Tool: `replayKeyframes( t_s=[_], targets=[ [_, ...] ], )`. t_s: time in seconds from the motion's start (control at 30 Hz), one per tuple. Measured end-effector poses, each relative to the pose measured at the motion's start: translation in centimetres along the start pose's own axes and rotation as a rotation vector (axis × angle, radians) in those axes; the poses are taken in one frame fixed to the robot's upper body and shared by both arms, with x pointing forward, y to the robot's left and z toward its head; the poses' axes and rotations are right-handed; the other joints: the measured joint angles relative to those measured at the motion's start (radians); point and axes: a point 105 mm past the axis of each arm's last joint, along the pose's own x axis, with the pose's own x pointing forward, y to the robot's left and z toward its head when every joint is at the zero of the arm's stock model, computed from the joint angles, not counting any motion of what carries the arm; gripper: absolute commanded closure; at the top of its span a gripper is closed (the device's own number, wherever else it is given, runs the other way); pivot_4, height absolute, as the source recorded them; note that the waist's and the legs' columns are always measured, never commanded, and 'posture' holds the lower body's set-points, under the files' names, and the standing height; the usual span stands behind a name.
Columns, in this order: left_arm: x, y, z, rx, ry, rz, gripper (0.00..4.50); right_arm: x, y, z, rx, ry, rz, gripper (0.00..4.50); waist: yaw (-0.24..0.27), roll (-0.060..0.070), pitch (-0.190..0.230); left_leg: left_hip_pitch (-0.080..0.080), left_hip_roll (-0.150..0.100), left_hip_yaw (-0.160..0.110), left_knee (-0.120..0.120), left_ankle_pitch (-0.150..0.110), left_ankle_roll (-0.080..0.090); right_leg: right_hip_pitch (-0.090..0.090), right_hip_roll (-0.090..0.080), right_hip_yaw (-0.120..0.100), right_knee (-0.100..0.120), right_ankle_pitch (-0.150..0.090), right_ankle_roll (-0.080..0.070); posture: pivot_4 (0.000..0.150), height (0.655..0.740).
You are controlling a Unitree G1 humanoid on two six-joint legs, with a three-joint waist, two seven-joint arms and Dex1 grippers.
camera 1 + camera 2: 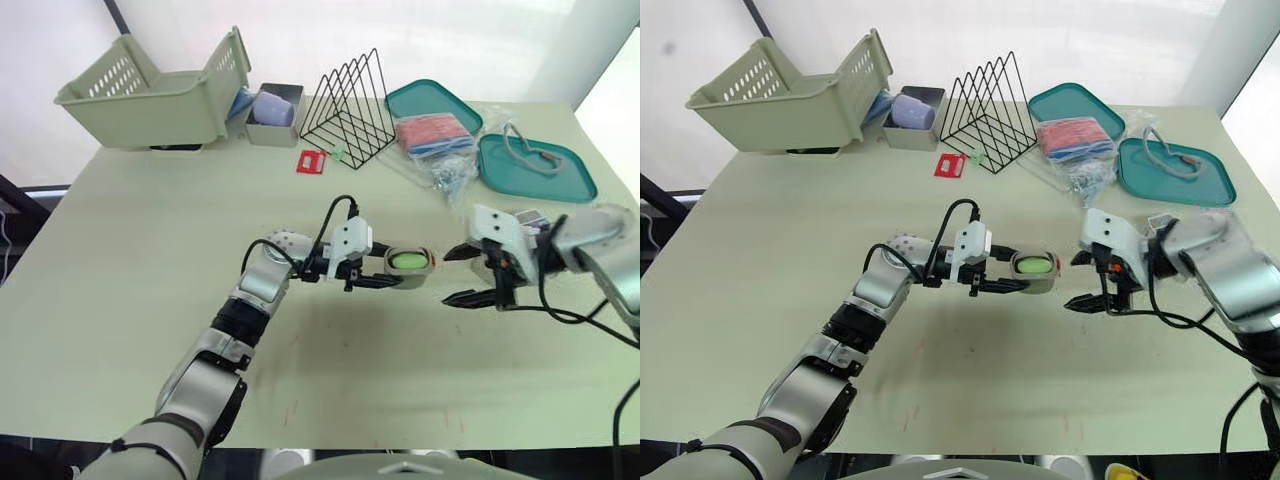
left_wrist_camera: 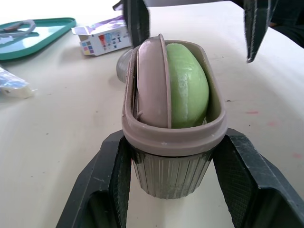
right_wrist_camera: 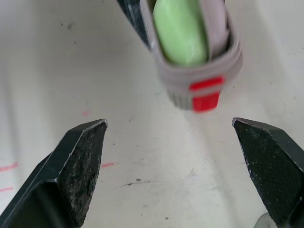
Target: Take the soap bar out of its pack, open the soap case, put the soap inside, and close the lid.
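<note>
My left gripper (image 1: 396, 271) is shut on the taupe soap case (image 1: 410, 266) and holds it just above the table's middle, open side up. A green soap bar (image 2: 187, 88) sits inside the case, with a taupe piece (image 2: 153, 80) standing on edge beside it. The case's end carries a red tab (image 3: 205, 92). My right gripper (image 1: 447, 277) is open, just right of that end, with nothing between its fingers (image 3: 83, 156). The printed soap pack (image 2: 102, 40) lies on the table behind the right gripper. A small grey round piece (image 2: 123, 69) lies beyond the case.
A green basket (image 1: 150, 90) stands at the back left beside a grey box with a purple cup (image 1: 272, 112). A black wire rack (image 1: 350, 95), a red card (image 1: 311, 161), a bag of items (image 1: 435, 135) and two teal trays (image 1: 535, 165) stand along the back right.
</note>
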Motion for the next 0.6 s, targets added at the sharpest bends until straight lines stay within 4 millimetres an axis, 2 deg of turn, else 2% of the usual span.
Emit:
replayKeyframes(
  t_s=[0.27, 0.4, 0.6],
  targets=[
    [-1.3, -0.6, 1.3, 0.012, -0.049, -0.076, 2.48, -1.8, 0.7, -0.1, 0.017, -0.159, -0.085, 0.07, 0.004, 0.000, 0.000, 0.000, 0.000, -0.001, 0.000, 0.000, 0.000, 0.000, 0.000, 0.000, 0.000, 0.000, 0.000, 0.150, 0.7400],
    [-2.3, -1.4, 1.1, -0.003, -0.024, -0.126, 2.48, -2.4, 0.9, -0.7, 0.039, -0.237, -0.118, 0.07, 0.005, 0.000, 0.000, 0.000, 0.000, -0.001, 0.000, 0.000, 0.000, 0.000, 0.000, 0.000, 0.000, 0.000, 0.000, 0.150, 0.7400],
    [-2.6, -2.6, 0.1, -0.027, -0.009, -0.144, 2.48, -3.0, 2.8, -3.8, 0.076, -0.345, -0.148, 0.07, 0.008, 0.000, 0.000, 0.000, -0.001, -0.001, 0.001, 0.000, 0.000, 0.001, 0.000, 0.000, 0.000, 0.000, 0.000, 0.150, 0.7400]
  ],
)
